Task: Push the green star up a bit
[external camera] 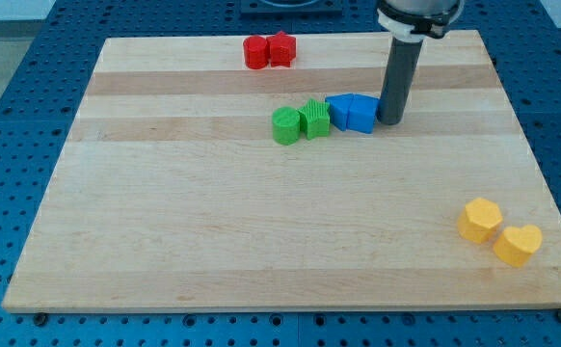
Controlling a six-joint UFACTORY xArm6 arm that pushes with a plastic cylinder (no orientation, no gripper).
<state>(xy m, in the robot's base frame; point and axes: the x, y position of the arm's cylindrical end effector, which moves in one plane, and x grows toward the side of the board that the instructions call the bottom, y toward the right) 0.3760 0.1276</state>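
**Tip beside the blue blocks**

My tip rests on the wooden board, touching the blue blocks' right side; it is a bare rod holding nothing. Green star sits mid-board, left of them. Blue pegboard surrounds.

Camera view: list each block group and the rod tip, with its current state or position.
my tip: on the board, at the blue blocks' right edge.
blue blocks: two together, right of the green star.
green star: between blue blocks and green round block.
red blocks: paired, top edge.
yellow blocks: paired, bottom right.
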